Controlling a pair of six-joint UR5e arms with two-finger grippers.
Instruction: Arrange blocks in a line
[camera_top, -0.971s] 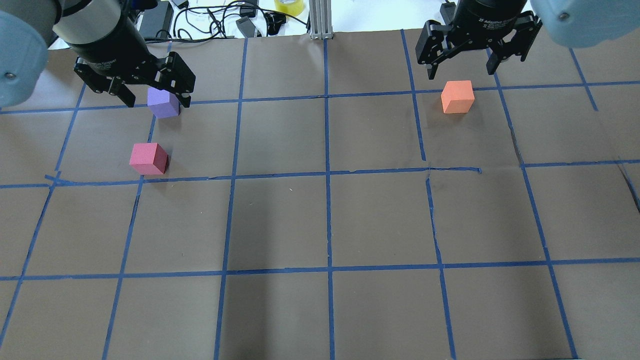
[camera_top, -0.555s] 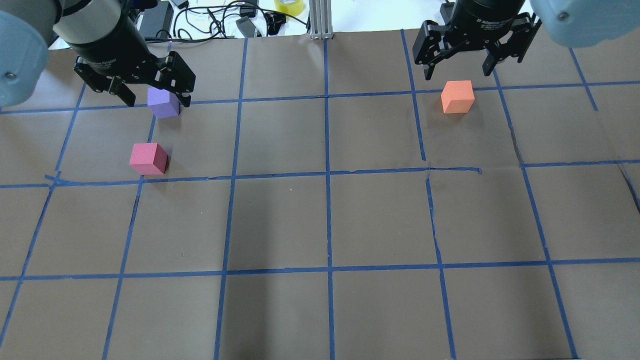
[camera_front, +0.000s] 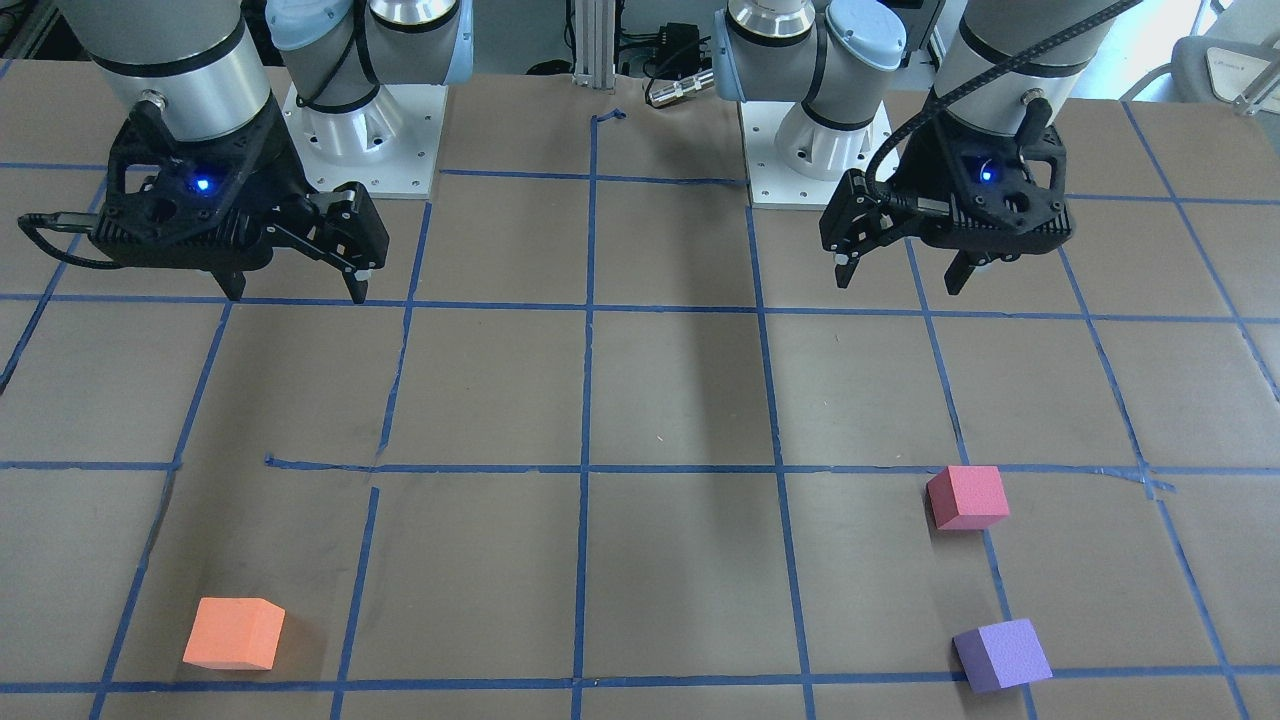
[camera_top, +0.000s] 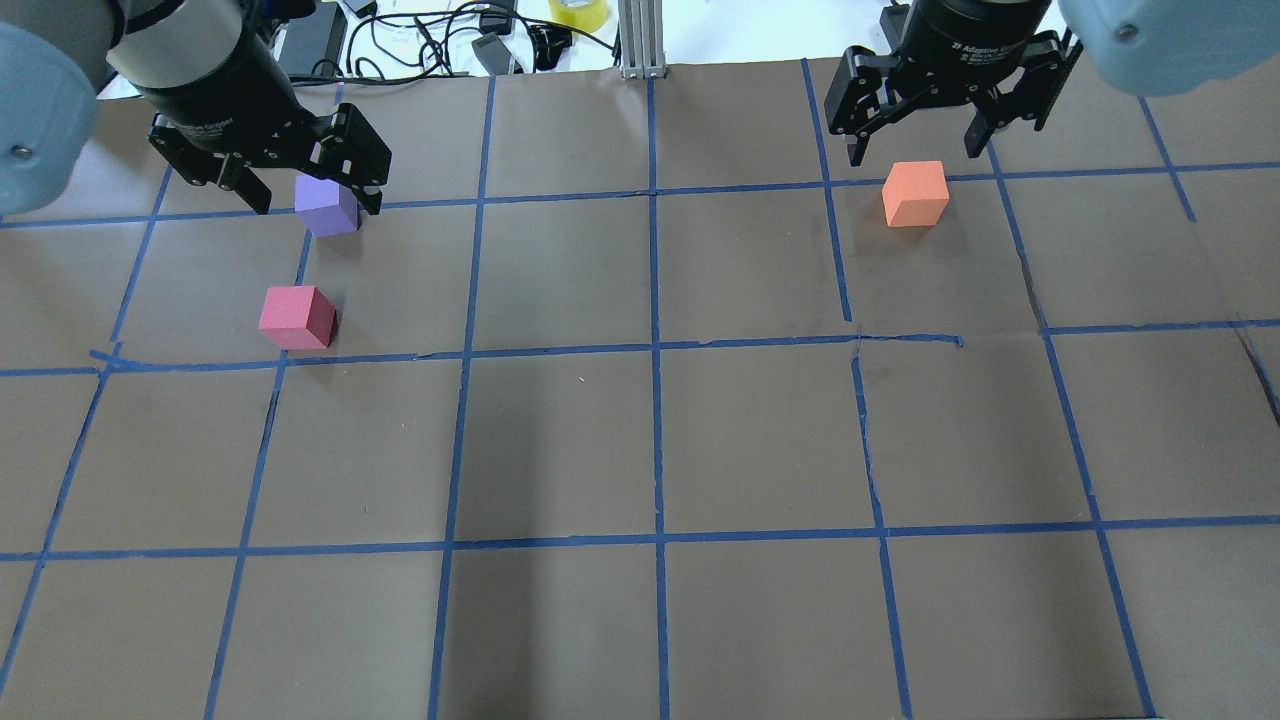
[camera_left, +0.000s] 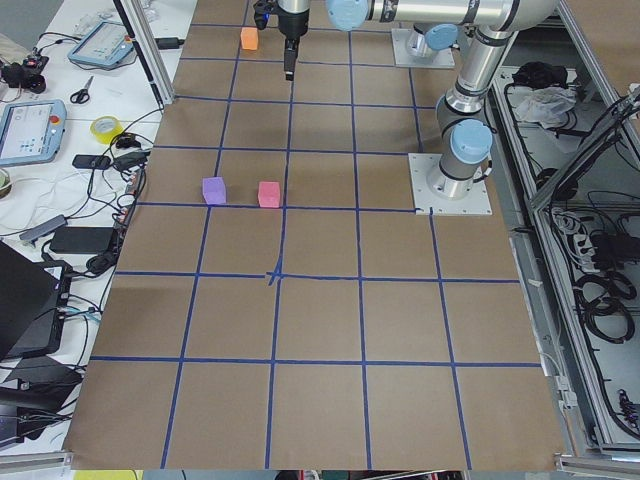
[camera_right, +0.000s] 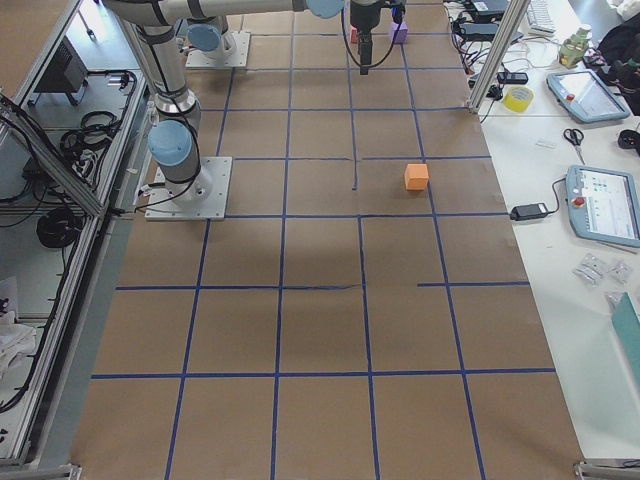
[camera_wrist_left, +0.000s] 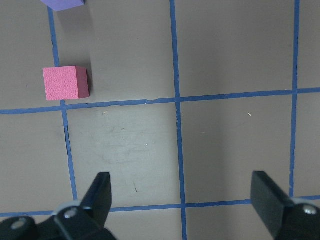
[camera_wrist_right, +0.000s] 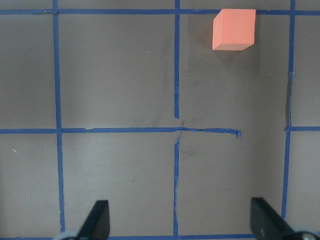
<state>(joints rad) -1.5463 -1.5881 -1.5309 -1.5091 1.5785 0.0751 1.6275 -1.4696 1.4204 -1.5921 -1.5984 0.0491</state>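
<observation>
One wide table (camera_front: 680, 400), covered in brown paper and marked into squares by blue tape (camera_front: 588, 400), fills the scene. Two grey robot arms reach over it from the robot's side, the left arm (camera_front: 1000, 60) and the right arm (camera_front: 170, 60). Each ends in a black claw held above the paper. The left claw (camera_front: 900, 282) has its two fingers spread wide and holds nothing. The right claw (camera_front: 297, 295) is spread the same way and is also empty.

Three small foam blocks lie flat on the table, all further from the robot than the claws. The orange block (camera_front: 233, 633) sits alone on the robot's right side. The pinkish-red block (camera_front: 967, 497) and the purple block (camera_front: 1002, 655) sit near each other on the left side, not touching, the purple one further from the robot.
</observation>
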